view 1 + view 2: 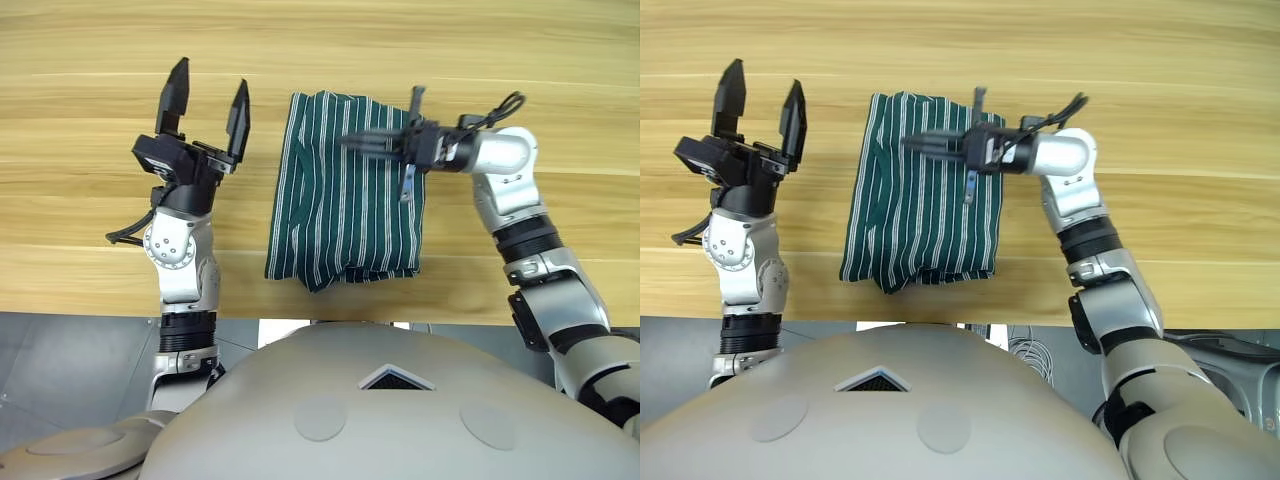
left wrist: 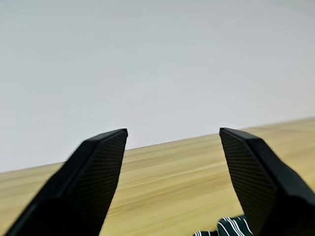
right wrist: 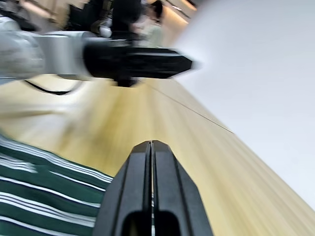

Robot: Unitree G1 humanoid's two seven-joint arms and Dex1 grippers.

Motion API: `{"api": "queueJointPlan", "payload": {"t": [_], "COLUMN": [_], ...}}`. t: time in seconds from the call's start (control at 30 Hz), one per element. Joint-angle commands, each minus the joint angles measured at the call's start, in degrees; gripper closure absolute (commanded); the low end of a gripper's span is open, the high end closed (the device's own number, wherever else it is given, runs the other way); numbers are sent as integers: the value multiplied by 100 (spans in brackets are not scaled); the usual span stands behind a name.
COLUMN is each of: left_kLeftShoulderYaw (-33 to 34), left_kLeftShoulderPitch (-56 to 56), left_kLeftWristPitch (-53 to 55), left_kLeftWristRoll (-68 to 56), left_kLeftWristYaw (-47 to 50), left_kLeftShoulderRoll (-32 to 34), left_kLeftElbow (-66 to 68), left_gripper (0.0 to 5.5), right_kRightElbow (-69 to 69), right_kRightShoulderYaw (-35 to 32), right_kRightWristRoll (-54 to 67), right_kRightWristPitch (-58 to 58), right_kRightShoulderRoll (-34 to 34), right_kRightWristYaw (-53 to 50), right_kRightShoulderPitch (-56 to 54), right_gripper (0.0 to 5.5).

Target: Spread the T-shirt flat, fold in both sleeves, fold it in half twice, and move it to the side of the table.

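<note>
Left eye view: folded T-shirt (image 1: 340, 215) centre of desk (image 1: 90, 60); left end effector (image 1: 212, 78) spread wide beside it; right end effector (image 1: 348, 141) clenched, empty, over it; cloth likely soft, light; grip at folded edge.

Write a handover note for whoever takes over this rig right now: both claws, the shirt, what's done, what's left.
Left claw: open and empty, over bare table to the left of the T-shirt, not touching it.
Right claw: shut, fingers pressed together, over the far half of the T-shirt, pointing toward the other arm; no cloth seen between the fingers.
T-shirt: a compact folded rectangle in the middle of the table, right in front of the robot.
Done: the sleeves and both half folds appear finished.
Left: move the folded T-shirt to the side of the table.
</note>
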Motion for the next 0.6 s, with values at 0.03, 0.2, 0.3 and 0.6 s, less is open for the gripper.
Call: {"api": "queueJointPlan", "payload": {"t": [0.03,0.2,0.3,0.6], "left_kLeftShoulderYaw": [362,614,309,-851], "left_kLeftShoulderPitch": [214,752,1112,884], "left_kLeftWristPitch": [-63,-1098,-1436,-1918], "left_kLeftWristRoll": [347,1913,2005,2956], "left_kLeftWristYaw": [-983,-1748,-2010,-2005], "left_kLeftShoulderRoll": [1485,3563,3874,3840], "left_kLeftElbow": [392,1375,997,779], "left_gripper": [149,57,12,10], "right_kRightElbow": [-686,-884,-816,113], "right_kRightShoulderYaw": [-640,-1341,-1170,-551], "right_kRightWristRoll": [-142,-184,-495,-2357], "right_kRightWristPitch": [5,-947,-1465,-2651], "right_kRightShoulderRoll": [-1082,-2132,-2450,-2195], "right_kRightWristYaw": [69,426,697,79], "right_kRightShoulderPitch": [1216,2804,3160,2492], "right_gripper": [474,375,327,229]}}
